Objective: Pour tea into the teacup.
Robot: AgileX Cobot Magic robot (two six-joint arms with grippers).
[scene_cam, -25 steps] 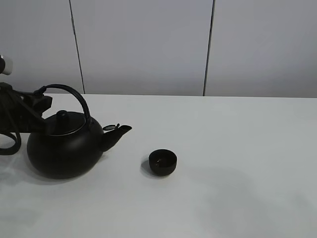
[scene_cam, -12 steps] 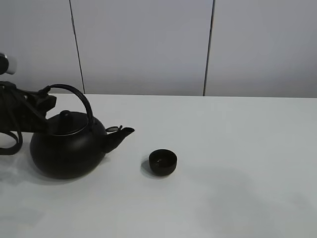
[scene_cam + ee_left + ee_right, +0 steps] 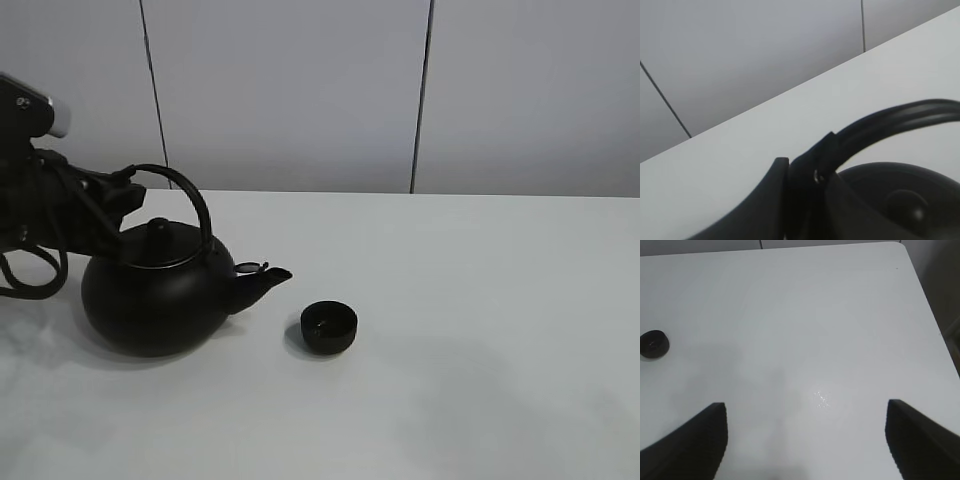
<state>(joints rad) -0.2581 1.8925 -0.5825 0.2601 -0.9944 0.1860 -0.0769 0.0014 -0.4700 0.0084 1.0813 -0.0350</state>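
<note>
Holding kettle (image 3: 155,300) by handle (image 3: 890,119) in left jaws, right jaws wide; approach step, likely; next, bring spout (image 3: 265,279) over teacup (image 3: 329,327), tilt.

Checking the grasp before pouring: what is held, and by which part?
The left end effector grips the kettle by its arched handle; the right end effector holds nothing.

I seem to be at a lab test bench, not in a home kitchen; my table (image 3: 480,300) is a plain matte white slab with a rounded corner (image 3: 897,247); the wall (image 3: 290,90) behind is flat pale grey panels split by thin dark vertical seams (image 3: 420,100); my cabled black arm (image 3: 40,215) reaches over it; the props are one black kettle (image 3: 160,300) and a tiny teacup (image 3: 329,327).
</note>
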